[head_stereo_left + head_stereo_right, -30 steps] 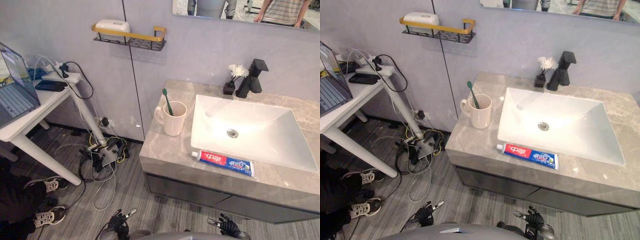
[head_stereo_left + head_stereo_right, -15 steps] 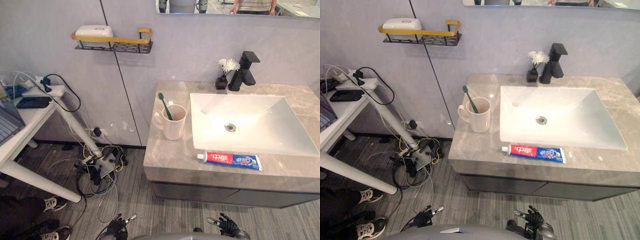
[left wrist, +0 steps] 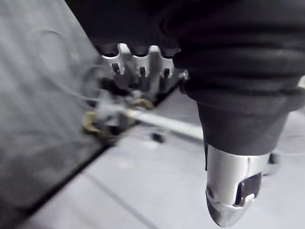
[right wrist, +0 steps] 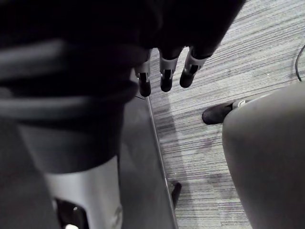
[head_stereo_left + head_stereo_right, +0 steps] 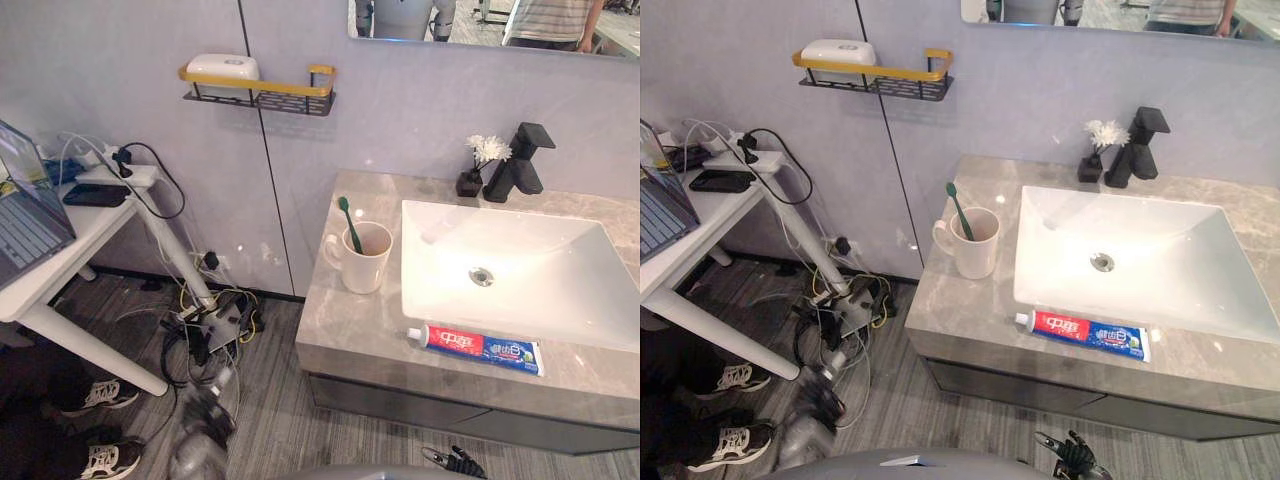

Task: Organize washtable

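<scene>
Hanging empty, left hand (image 3: 152,59) and right hand (image 4: 166,71) look relaxed in wrist views; eye views show toothpaste (image 5: 475,347).

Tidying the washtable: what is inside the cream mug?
A green toothbrush leans inside the cream ceramic mug; its lower end and the mug's bottom are hidden.

A bathroom corner inside a work room: a stone washstand (image 5: 345,320) with sink (image 5: 530,250), tap (image 5: 520,160), mirror (image 5: 480,20) and soap shelf (image 5: 265,88), beside a desk (image 5: 70,230) with laptop (image 5: 25,200) and tangled cables (image 5: 205,325).
</scene>
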You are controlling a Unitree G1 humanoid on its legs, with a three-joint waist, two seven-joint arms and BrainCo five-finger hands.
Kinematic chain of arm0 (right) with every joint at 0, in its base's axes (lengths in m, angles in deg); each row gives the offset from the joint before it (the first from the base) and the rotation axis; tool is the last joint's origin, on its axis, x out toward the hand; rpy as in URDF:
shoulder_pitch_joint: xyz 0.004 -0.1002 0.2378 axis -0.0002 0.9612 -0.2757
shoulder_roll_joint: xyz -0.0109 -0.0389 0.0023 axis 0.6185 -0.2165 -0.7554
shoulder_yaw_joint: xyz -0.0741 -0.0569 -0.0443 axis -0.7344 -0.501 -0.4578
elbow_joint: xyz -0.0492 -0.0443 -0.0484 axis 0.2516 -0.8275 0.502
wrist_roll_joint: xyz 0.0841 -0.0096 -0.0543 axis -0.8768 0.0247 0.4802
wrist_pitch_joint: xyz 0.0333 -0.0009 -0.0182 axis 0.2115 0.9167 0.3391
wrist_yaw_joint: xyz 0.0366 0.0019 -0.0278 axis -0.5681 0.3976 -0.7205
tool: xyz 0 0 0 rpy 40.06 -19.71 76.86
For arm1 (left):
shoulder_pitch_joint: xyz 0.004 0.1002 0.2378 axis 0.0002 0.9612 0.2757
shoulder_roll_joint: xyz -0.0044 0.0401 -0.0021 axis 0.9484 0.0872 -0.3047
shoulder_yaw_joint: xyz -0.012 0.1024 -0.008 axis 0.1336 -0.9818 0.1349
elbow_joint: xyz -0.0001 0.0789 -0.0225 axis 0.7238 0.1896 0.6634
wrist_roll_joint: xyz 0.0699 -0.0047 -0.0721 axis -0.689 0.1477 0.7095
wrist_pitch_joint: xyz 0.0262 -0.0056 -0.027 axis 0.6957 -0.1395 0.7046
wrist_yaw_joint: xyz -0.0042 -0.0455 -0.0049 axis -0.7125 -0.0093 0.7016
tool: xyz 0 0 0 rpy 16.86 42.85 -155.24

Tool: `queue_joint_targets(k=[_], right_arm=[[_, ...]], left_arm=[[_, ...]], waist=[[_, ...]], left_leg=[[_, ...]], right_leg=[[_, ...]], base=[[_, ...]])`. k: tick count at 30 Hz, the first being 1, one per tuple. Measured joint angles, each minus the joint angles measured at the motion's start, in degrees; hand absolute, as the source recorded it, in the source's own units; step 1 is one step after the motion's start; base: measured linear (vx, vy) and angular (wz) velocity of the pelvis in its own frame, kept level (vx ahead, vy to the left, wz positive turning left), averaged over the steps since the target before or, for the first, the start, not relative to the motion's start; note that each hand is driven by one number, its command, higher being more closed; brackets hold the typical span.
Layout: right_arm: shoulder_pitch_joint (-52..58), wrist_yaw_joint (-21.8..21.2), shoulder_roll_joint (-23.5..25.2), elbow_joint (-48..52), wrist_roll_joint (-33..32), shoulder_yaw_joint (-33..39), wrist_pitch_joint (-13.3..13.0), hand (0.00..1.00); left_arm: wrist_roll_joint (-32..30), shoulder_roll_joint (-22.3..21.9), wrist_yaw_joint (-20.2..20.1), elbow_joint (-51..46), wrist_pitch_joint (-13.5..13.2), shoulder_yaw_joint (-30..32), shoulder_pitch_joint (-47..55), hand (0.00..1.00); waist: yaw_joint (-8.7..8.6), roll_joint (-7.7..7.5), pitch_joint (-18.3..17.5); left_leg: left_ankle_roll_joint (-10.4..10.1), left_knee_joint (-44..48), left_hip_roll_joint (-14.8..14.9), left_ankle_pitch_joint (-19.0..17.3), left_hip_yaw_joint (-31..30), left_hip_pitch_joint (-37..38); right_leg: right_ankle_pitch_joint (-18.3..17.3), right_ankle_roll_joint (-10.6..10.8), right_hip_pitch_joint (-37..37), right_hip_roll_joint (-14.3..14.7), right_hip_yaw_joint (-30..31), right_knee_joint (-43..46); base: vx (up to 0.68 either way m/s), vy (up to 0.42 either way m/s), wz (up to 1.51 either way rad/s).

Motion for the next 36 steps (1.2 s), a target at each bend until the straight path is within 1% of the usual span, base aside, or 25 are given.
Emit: queue_joint_targets(k=[2, 3, 4, 6, 7, 8, 9, 10, 11, 12, 14, 15, 17, 18, 19, 21, 23, 24, 25, 27, 28, 29, 32, 35, 36], right_arm=[[0.02, 0.31, -0.10, 0.05, 0.00, -0.48, -0.13, 0.00], [0.04, 0.28, -0.14, 0.06, -0.01, -0.50, -0.12, 0.00], [0.13, 0.28, -0.14, 0.06, -0.01, -0.50, -0.13, 0.00], [0.73, 0.20, -0.14, 0.07, -0.07, -0.71, -0.22, 0.00], [0.73, 0.16, -0.15, 0.07, -0.06, -0.73, -0.22, 0.00], [0.76, -0.03, -0.12, 0.04, -0.08, -0.72, -0.21, 0.00], [0.81, -0.25, -0.13, 0.04, -0.09, -0.71, -0.22, 0.00], [0.88, -0.58, -0.12, 0.05, -0.09, -0.70, -0.28, 0.00], [0.90, -0.97, -0.15, 0.05, -0.10, -0.65, -0.28, 0.00], [0.92, -1.12, -0.16, 0.05, -0.13, -0.59, -0.28, 0.00], [0.94, -2.08, -0.18, 0.05, -0.68, -0.56, -0.26, 0.00], [0.94, -2.32, -0.23, 0.07, -0.78, -0.57, -0.28, 0.00], [0.93, -2.98, -0.54, 0.12, -1.17, -0.59, -0.22, 0.00], [0.93, -3.20, -0.54, 0.14, -1.17, -0.59, -0.18, 0.00], [0.92, -3.51, -0.54, 0.14, -1.17, -0.69, -0.04, 0.00], [0.88, -3.77, -0.57, 0.16, -1.16, -0.93, 0.01, 0.00], [0.83, -4.16, -0.62, 0.19, -1.15, -1.39, 0.03, 0.00], [0.72, -4.55, -0.74, 0.27, -1.14, -1.77, 0.07, 0.00], [0.68, -4.73, -0.85, 0.36, -1.14, -2.10, 0.13, 0.00], [0.51, -4.83, -0.99, 0.74, -1.15, -3.23, 0.36, 0.00], [0.45, -4.83, -0.94, 0.73, -1.15, -3.26, 0.61, 0.00], [0.28, -4.83, -0.87, 0.71, -1.16, -3.35, 1.00, 0.00], [-0.38, -5.06, -0.82, 0.76, -1.43, -3.55, 1.15, 0.00], [-0.84, -5.26, -0.81, 0.77, -2.30, -3.86, 1.28, 0.00], [-0.85, -5.26, -0.81, 0.77, -2.29, -3.90, 1.28, 0.00]], left_arm=[[-2.86, -0.01, 3.83, -9.62, -1.07, 4.26, -0.70, 0.00], [-6.18, 0.02, 6.08, -14.62, -1.45, 5.76, -1.01, 0.00], [-7.52, 0.10, 6.99, -17.03, -1.52, 5.94, -1.16, 0.00], [-15.22, -0.06, 10.12, -27.53, -1.35, 5.00, -1.40, 0.00], [-17.15, 0.00, 10.37, -30.49, -1.34, 4.29, -1.39, 0.00], [-20.35, 0.24, 11.10, -36.22, -0.91, 2.25, -1.39, 0.00], [-22.51, 0.46, 11.42, -39.05, -0.79, 0.80, -1.39, 0.00], [-26.56, 1.51, 11.36, -44.61, -0.80, -3.46, -1.43, 0.00], [-30.59, 3.59, 10.86, -49.13, -0.87, -8.65, -1.91, 0.00], [-32.64, 4.77, 10.07, -50.60, -1.04, -10.94, -2.44, 0.00], [-37.69, 7.61, 6.72, -53.41, -1.52, -20.15, -5.32, 0.00], [-38.48, 7.74, 5.83, -53.65, -1.53, -21.84, -5.91, 0.00], [-40.15, 9.40, 1.72, -53.65, -1.36, -27.26, -7.77, 0.00], [-41.54, 9.92, 0.09, -53.64, -1.08, -28.19, -8.27, 0.00], [-44.25, 10.71, -2.59, -53.47, -0.61, -29.86, -9.57, 0.00], [-46.10, 11.78, -4.84, -51.85, -0.14, -34.45, -12.85, 0.00], [-46.85, 11.80, -6.33, -49.46, 0.43, -37.72, -15.56, 0.00], [-48.67, 11.79, -7.39, -46.78, 1.26, -40.52, -18.27, 0.00], [-48.85, 11.78, -8.22, -45.67, 1.72, -41.71, -19.40, 0.00], [-50.57, 11.59, -10.22, -40.00, 2.51, -47.48, -25.15, 0.00], [-51.04, 11.55, -10.66, -38.56, 2.78, -48.91, -26.41, 0.00], [-51.60, 11.28, -11.41, -35.95, 3.04, -51.15, -28.29, 0.00], [-53.23, 11.10, -12.64, -30.44, 3.46, -54.61, -31.67, 0.00], [-53.32, 10.91, -12.91, -24.28, 3.73, -55.51, -33.35, 0.00], [-53.33, 10.91, -12.91, -23.98, 3.78, -55.57, -33.42, 0.00]], waist=[[0.05, 0.19, 0.02], [0.24, 0.30, 0.04], [0.49, 0.35, 0.06], [1.21, 0.31, 0.00], [1.31, 0.32, 0.01], [1.58, 0.32, 0.02], [1.68, 0.35, 0.03], [1.82, 0.43, 0.06], [1.99, 0.54, 0.02], [2.05, 0.62, 0.02], [1.91, 1.13, -0.16], [1.81, 1.18, -0.19], [1.52, 1.39, -0.32], [1.50, 1.34, -0.29], [1.51, 1.22, -0.30], [1.50, 1.14, -0.35], [1.39, 0.96, -0.41], [1.25, 0.87, -0.43], [1.14, 0.82, -0.46], [0.67, 0.43, -0.68], [0.61, 0.29, -0.73], [0.17, 0.09, -0.79], [-1.19, 0.07, -0.80], [-2.39, 0.07, -0.80], [-2.42, 0.07, -0.80]], left_leg=[[0.03, 0.10, -0.01, 0.03, 0.03, 0.02], [0.04, 0.20, -0.01, 0.03, 0.02, 0.03], [0.04, 0.25, -0.01, 0.03, 0.02, 0.02], [-0.13, 1.16, -0.19, 0.19, -0.62, -0.69], [-0.13, 1.18, -0.23, 0.28, -0.80, -0.77], [-0.36, 1.16, -0.34, 0.64, -0.98, -0.82], [-0.51, 1.16, -0.37, 0.75, -1.07, -0.82], [-0.66, 1.15, -0.39, 0.96, -1.31, -0.89], [-0.64, 1.12, -0.35, 1.06, -1.38, -1.06], [-0.65, 1.12, -0.33, 1.15, -1.39, -1.15], [-0.54, 1.11, -0.28, 1.28, -1.39, -1.20], [-0.53, 1.10, -0.27, 1.29, -1.36, -1.19], [-0.48, 1.07, -0.18, 1.32, -1.11, -1.22], [-0.43, 1.05, -0.13, 1.35, -0.95, -1.24], [-0.37, 1.06, -0.08, 1.40, -0.77, -1.52], [-0.27, 1.04, -0.10, 1.65, -0.56, -2.11], [-0.25, 0.95, -0.09, 1.73, -0.18, -2.51], [-0.25, 0.92, -0.06, 1.73, 0.55, -3.05], [-0.25, 0.89, -0.04, 1.73, 0.87, -3.33], [-0.29, 0.99, -0.05, 1.89, 1.49, -4.58], [-0.33, 0.98, -0.05, 1.92, 1.53, -4.72], [-0.35, 0.98, -0.05, 1.93, 1.64, -4.79], [-0.36, 0.67, -0.07, 1.94, 1.71, -4.58], [-0.36, 0.07, -0.02, 1.93, 1.69, -4.02], [-0.36, 0.04, -0.02, 1.93, 1.70, -3.98]], right_leg=[[0.27, -0.03, 0.10, 0.01, 0.01, -0.21], [0.36, -0.06, 0.17, 0.02, -0.01, -0.23], [0.43, -0.07, 0.18, 0.02, -0.01, -0.26], [0.54, -0.11, 0.02, -0.21, -0.18, -0.23], [0.54, -0.11, 0.01, -0.25, -0.34, -0.18], [0.54, -0.11, -0.01, -0.41, -0.48, -0.03], [0.53, -0.11, -0.04, -0.46, -0.54, 0.07], [0.52, -0.12, -0.28, -0.49, -0.63, 0.33], [0.51, -0.13, -0.70, -0.43, -0.63, 0.56], [0.51, -0.13, -0.85, -0.42, -0.61, 0.68], [0.56, -0.09, -0.98, -0.34, -0.44, 0.80], [0.57, -0.09, -1.01, -0.33, -0.35, 0.80], [0.86, -0.17, -1.33, -0.14, 0.25, 0.81], [0.96, -0.23, -1.45, -0.09, 0.37, 0.81], [1.21, -0.27, -1.81, -0.02, 0.47, 0.79], [1.70, -0.18, -2.46, -0.05, 0.67, 0.64], [2.01, -0.14, -2.97, -0.04, 1.19, 0.53], [2.56, -0.21, -3.35, 0.01, 1.91, 0.01], [2.84, -0.19, -3.65, 0.02, 2.10, -0.25], [3.74, -0.12, -4.84, -0.01, 2.34, -0.84], [4.04, -0.13, -4.83, 0.01, 2.42, -1.22], [4.27, -0.17, -4.77, 0.04, 2.63, -1.65], [4.30, -0.17, -4.67, 0.07, 2.68, -1.84], [4.31, -0.18, -4.40, 0.10, 2.57, -1.87], [4.31, -0.17, -4.39, 0.10, 2.58, -1.87]], base=[[-0.02, -0.003, 0.00], [0.00, 0.000, 0.00], [0.00, 0.000, 0.00], [-0.03, -0.005, 0.11], [-0.04, -0.012, 0.17], [-0.04, -0.010, 0.10], [-0.05, -0.020, 0.09], [-0.06, -0.020, 0.05], [-0.07, -0.021, 0.04], [-0.08, -0.019, 0.01], [-0.08, -0.015, -0.02], [-0.07, -0.009, -0.07], [-0.06, -0.009, -0.12], [-0.06, -0.010, -0.12], [-0.05, -0.007, -0.08], [-0.05, -0.001, -0.05], [-0.04, 0.005, -0.13], [-0.03, 0.005, -0.23], [-0.02, 0.003, -0.26], [0.01, 0.001, -0.15], [0.03, -0.003, -0.08], [0.03, -0.005, -0.03], [0.04, 0.000, -0.03], [0.01, 0.001, -0.01], [0.00, 0.000, 0.00]])
